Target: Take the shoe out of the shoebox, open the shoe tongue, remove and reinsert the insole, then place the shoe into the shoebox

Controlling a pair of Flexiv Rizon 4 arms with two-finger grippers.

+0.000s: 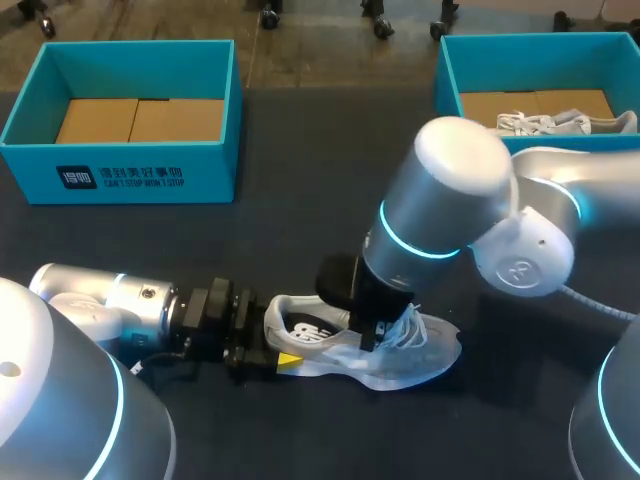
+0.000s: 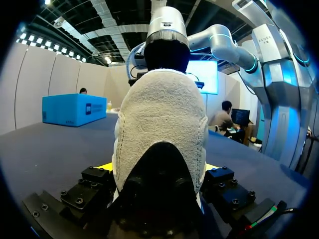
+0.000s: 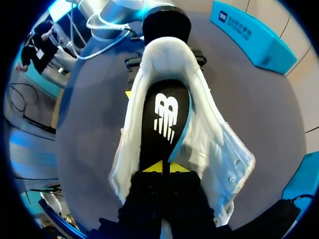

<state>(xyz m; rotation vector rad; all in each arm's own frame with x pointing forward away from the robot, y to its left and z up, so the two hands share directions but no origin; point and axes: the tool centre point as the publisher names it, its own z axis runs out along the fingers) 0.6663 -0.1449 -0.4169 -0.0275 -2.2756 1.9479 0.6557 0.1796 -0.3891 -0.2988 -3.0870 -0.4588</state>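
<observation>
Your shoe (image 1: 430, 350) lies on the table (image 1: 300, 230) at 6 o'clock, heel toward 9; your left gripper (image 1: 278, 355) clamps the heel from both sides, your right gripper (image 3: 162, 167) pinches the black insole (image 3: 164, 119)

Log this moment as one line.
left claw: shut on shoe heel | right claw: shut on insole inside shoe | shoe: on table

Shoe (image 1: 425, 355) boxed in at one end
Left pincer (image 1: 275, 352) blocks the heel and the right arm (image 1: 450, 200) looms over the opening; open tabletop (image 1: 320, 180) runs between the left shoebox (image 1: 130, 175) and right shoebox (image 1: 540, 40).
</observation>
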